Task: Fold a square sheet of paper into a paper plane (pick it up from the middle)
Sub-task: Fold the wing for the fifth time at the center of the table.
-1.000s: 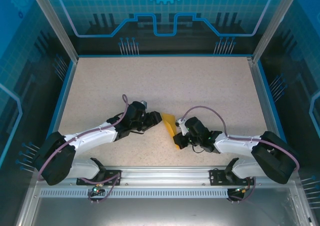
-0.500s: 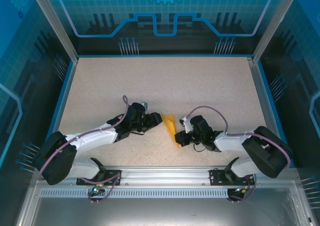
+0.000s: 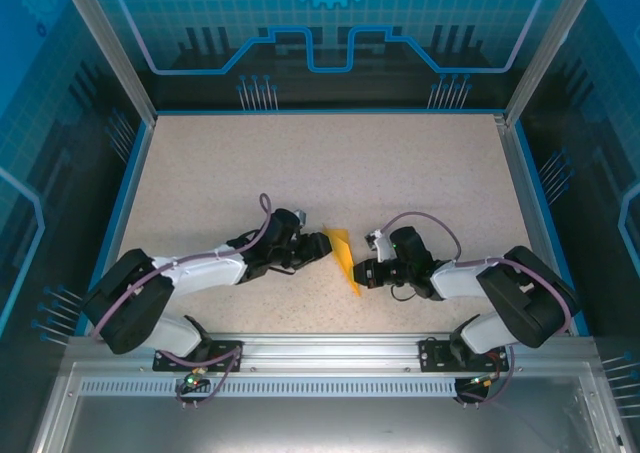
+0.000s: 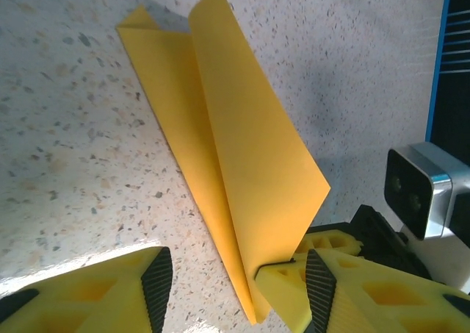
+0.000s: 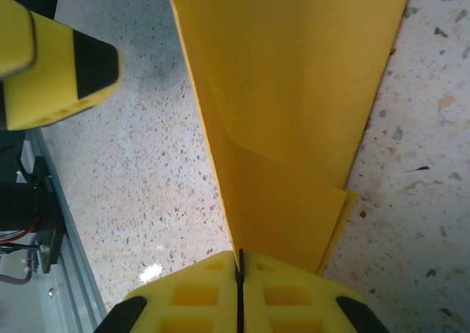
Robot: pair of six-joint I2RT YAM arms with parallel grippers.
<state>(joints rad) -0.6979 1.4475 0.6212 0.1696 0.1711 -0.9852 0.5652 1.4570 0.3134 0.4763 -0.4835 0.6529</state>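
Orange-yellow, the folded square sheet of paper [image 3: 344, 258] was seen mid-frame in the top view, long axis running upper left to lower right. The right gripper [image 5: 239, 263] was clamped on its lower end; the left gripper [image 4: 236, 278], jaws apart, was positioned near the upper end

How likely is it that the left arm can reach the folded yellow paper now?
Probably yes: the left gripper is open with the paper lying between its fingers; the right gripper pinches only one end.
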